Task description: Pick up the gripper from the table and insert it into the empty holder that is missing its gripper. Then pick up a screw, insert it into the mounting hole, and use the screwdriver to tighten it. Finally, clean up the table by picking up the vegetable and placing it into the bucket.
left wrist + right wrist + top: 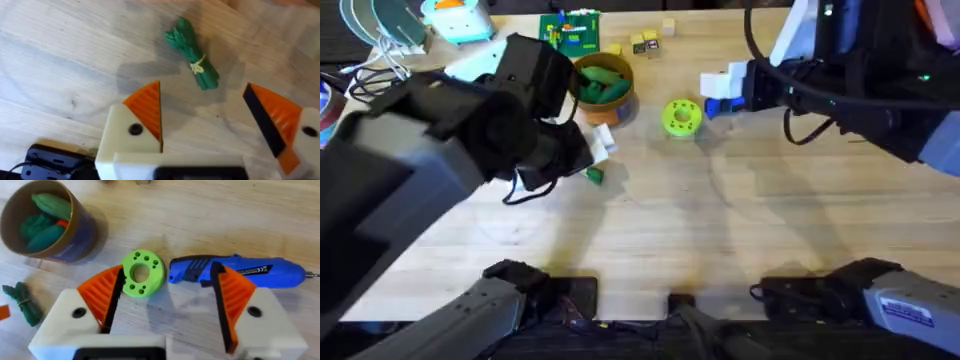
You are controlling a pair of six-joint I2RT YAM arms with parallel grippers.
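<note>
Currently, you are at the cleanup stage: the vegetable lies on the bare table, outside and near the bucket, which already holds other green toys. Your left gripper hovers just short of the vegetable, jaws released and empty. Your right gripper, jaws also released and empty, hangs beside the bucket over the screwdriver and the green disc; judge only the vegetable's transfer as outstanding.

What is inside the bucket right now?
The bucket holds several green toy vegetables, with a bit of red between them. What lies beneath them is covered. One bundled green vegetable lies on the table outside it.
</note>
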